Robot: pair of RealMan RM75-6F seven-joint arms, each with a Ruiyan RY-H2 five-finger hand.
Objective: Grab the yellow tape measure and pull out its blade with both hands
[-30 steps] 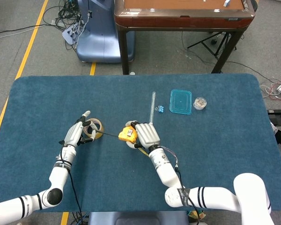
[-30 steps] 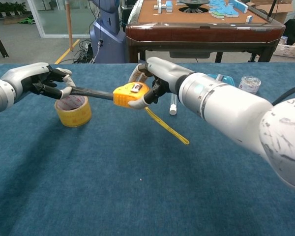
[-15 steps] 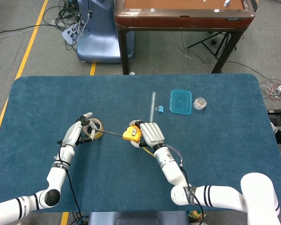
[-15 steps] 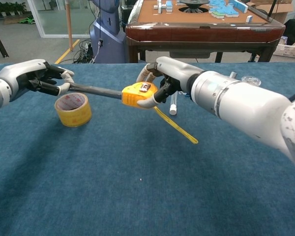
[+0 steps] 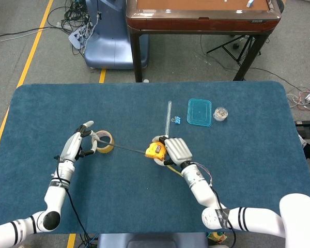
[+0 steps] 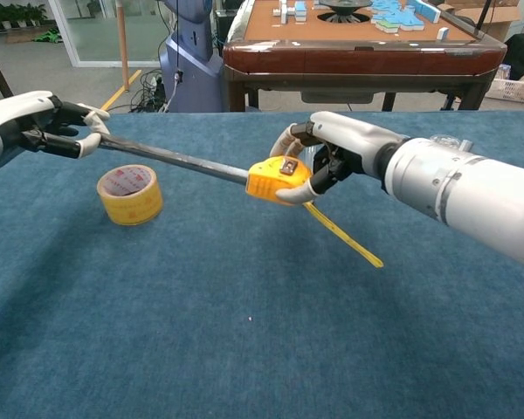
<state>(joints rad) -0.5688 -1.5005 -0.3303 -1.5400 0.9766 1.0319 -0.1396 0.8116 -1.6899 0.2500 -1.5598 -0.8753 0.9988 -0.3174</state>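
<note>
My right hand (image 5: 175, 150) (image 6: 332, 153) grips the yellow tape measure (image 5: 155, 151) (image 6: 278, 179) above the middle of the table. Its dark blade (image 5: 125, 148) (image 6: 170, 159) runs out to the left, where my left hand (image 5: 77, 147) (image 6: 44, 127) pinches the blade's tip. A yellow strap (image 6: 345, 237) hangs from the case down to the right. Both hands are held above the cloth.
A roll of yellow tape (image 5: 104, 141) (image 6: 129, 193) lies under the blade near my left hand. A clear rod (image 5: 169, 118), a blue clip (image 5: 176, 120), a teal lid (image 5: 199, 112) and a small round jar (image 5: 220, 113) lie at the back right. The table has a blue cloth (image 5: 237, 155).
My hands have moved apart: the right with the case to the right, the left with the tip further left. More blade shows between them now.
</note>
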